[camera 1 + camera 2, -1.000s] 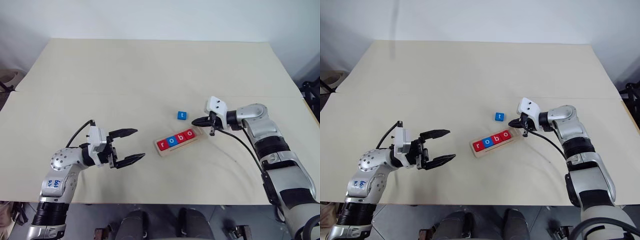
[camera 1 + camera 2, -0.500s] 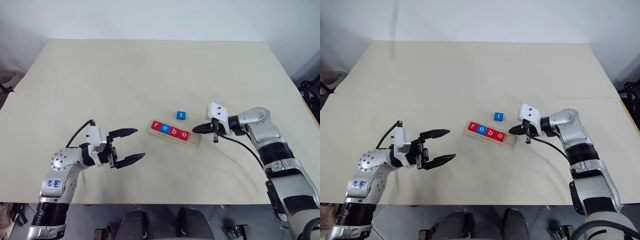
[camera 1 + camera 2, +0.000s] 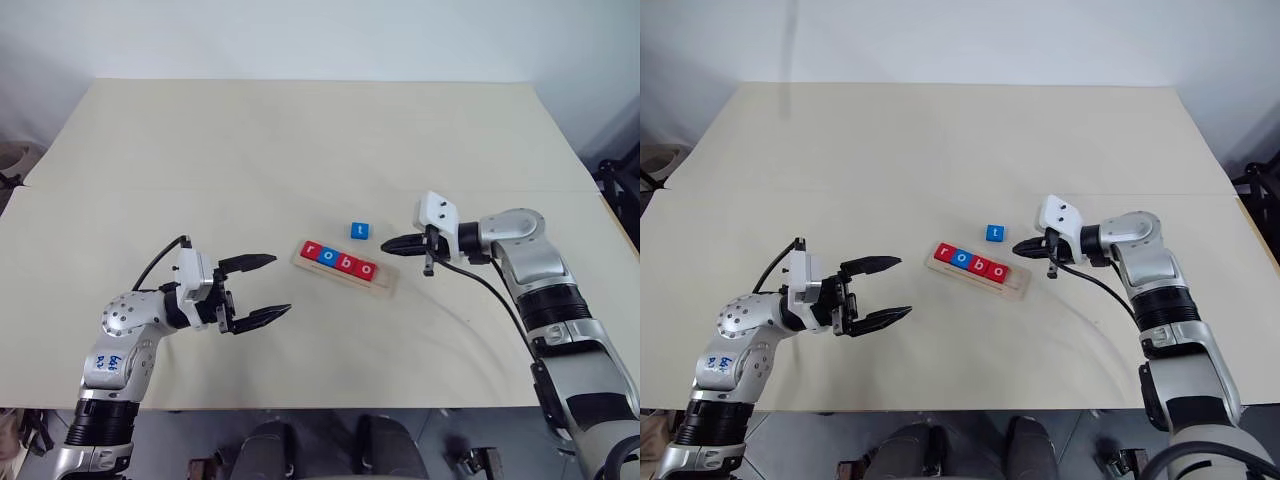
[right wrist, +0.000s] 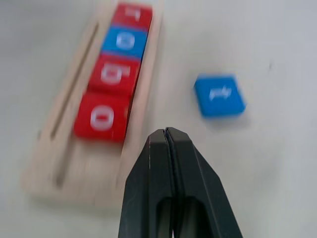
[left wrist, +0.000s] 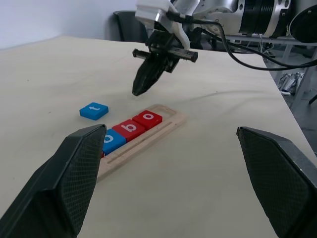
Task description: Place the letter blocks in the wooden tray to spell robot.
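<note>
The wooden tray point(image 3: 391, 284) lies slanted at mid-table and holds several letter blocks point(image 3: 338, 259) in a row: red r, blue o, red b, red o. Its right end is bare wood. A blue t block point(image 3: 361, 231) lies loose on the table just behind the tray. My right gripper point(image 3: 388, 245) is shut and empty, its tip hovering just right of the t block and above the tray's right end, touching neither. The right wrist view shows the same tip point(image 4: 166, 132) over the table between the tray point(image 4: 47, 171) and the t block point(image 4: 219, 95). My left gripper point(image 3: 279, 286) stands open and empty, left of the tray.
The tan tabletop point(image 3: 300, 140) stretches wide around the tray, with a seam running across it. The table's front edge lies close behind my left arm. Chairs and cables stand beyond the table's right side in the left wrist view.
The tray has swung round: its right end came toward me and its left end went away. My shut right gripper then lifted slightly off the tray's right end. The left gripper stayed put.
</note>
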You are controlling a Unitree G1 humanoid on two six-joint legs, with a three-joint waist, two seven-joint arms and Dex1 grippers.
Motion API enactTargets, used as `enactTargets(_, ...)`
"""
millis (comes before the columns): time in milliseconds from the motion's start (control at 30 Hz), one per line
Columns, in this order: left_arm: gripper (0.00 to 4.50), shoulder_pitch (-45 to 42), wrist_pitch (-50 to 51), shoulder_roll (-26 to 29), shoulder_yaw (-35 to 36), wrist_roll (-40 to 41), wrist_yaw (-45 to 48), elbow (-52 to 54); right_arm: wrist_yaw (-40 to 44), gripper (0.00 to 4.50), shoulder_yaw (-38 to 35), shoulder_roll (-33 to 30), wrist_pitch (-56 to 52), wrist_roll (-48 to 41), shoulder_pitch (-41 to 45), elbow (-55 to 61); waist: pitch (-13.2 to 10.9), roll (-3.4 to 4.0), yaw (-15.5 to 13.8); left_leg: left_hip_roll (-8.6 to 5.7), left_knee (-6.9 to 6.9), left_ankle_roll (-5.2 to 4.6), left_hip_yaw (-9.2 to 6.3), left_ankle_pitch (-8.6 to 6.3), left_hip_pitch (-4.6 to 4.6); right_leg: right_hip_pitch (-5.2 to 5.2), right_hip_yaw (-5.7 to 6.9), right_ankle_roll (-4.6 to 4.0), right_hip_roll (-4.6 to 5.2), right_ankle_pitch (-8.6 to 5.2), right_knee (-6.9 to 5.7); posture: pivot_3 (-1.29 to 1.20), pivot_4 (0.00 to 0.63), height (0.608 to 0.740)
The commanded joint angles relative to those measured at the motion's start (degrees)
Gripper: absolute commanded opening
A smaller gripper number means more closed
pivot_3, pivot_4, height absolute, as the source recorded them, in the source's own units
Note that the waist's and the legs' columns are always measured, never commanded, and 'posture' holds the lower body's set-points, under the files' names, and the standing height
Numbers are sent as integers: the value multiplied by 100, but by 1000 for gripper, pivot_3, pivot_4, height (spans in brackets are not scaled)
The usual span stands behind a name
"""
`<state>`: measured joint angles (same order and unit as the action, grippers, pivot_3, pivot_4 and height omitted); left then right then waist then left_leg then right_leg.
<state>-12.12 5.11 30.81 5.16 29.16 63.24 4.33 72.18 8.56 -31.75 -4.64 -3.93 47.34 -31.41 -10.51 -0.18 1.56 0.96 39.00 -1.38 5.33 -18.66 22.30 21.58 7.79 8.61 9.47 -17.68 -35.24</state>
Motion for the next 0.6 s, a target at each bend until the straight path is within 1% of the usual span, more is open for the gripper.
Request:
enactTargets(33,4500,-43,-77,23,53,42,39,24,-202,28,42,179,34,3,-10,159,0,0,1,0,-1,0,0,0,1,0,0,0,0,0,0,0,150,740)
enactTargets(300,4500,-20,-82,44,85,47,40,33,-754,28,159,595,621,290,249,-534,0,0,5,-2,0,0,0,0,1,1,-1,0,1,0,0,0,150,740)
enactTargets(600,4500,55,-95,41,121,51,-4,103,-641,28,332,1030,1182,432,504,-1237,-1,1,16,-1,-1,0,0,0,0,1,-1,0,0,0,-3,0,150,740)
